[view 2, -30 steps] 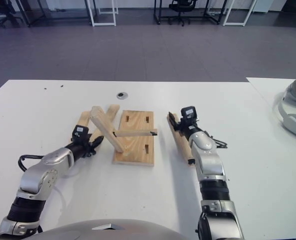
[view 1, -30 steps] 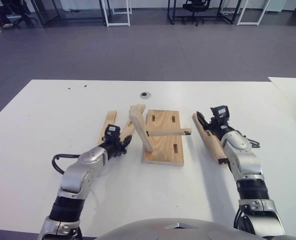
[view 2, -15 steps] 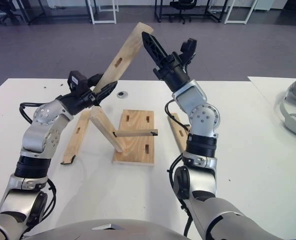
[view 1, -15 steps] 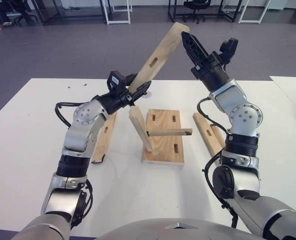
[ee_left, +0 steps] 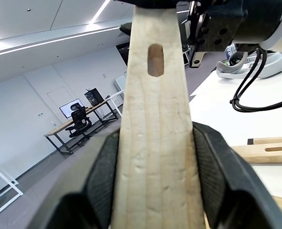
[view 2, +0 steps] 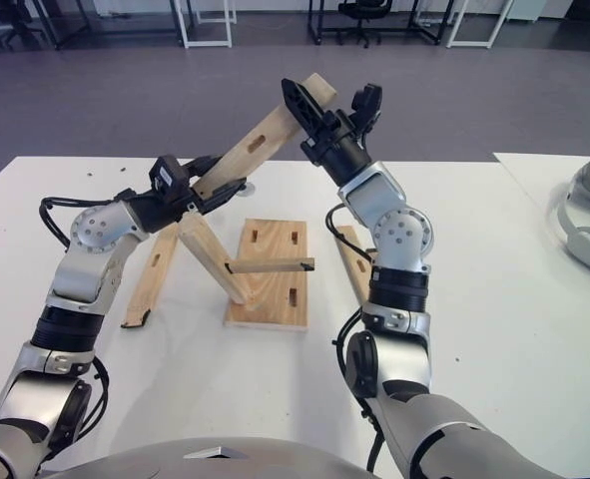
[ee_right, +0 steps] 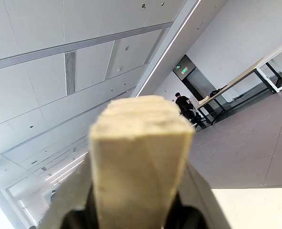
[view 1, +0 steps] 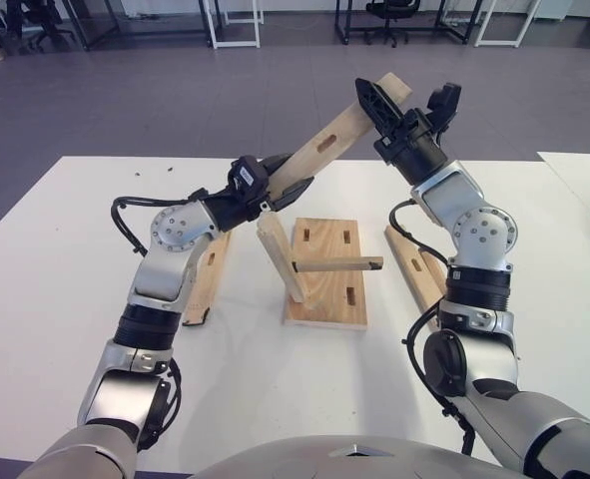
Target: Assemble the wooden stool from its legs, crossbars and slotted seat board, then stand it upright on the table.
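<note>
We see the left tool (view 1: 273, 188) and right tool (view 1: 382, 108) both clamped on a pale, grainy, slotted leg (view 1: 326, 143), slanted above the rectangular seat board (view 1: 324, 304) on the smooth white table (view 1: 70, 259).

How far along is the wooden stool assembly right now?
Done: one pale wooden leg stands tilted on the slotted seat board, a thin crossbar jutting from it. In hand: left gripper and right gripper hold a second slotted leg raised above the board. Left: a loose left-side leg and a loose right-side leg lie on the table; the stool is not yet upright.
</note>
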